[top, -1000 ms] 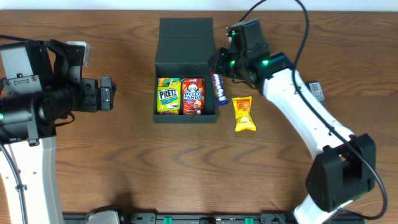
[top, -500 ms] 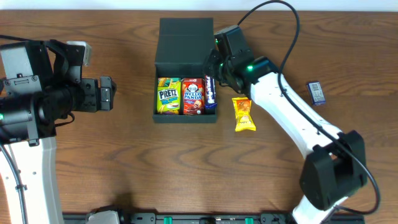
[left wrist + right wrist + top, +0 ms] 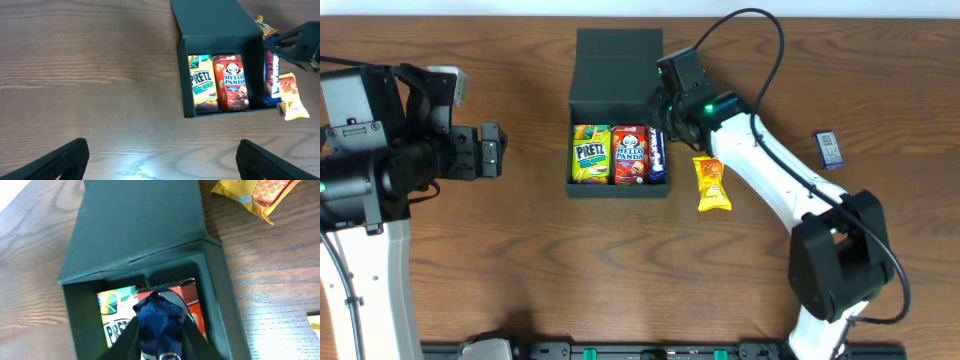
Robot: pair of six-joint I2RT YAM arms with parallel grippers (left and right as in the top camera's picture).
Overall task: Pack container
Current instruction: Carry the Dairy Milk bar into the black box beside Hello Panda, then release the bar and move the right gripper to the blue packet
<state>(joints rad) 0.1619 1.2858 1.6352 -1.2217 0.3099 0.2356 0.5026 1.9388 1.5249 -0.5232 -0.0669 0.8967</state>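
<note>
Brown wood-grain table (image 3: 520, 260), dark open container (image 3: 618, 65) on it, right jaws tight on blue packet (image 3: 657, 150), left jaws wide apart

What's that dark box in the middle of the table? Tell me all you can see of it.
The box is dark teal-black, matte, seemingly cardboard, square, resting on the wooden table. Its hinged lid lies open behind it. Inside, side by side, are a Pretz pack, a Hello Panda pack, and a blue packet gripped by the right pincer.
</note>
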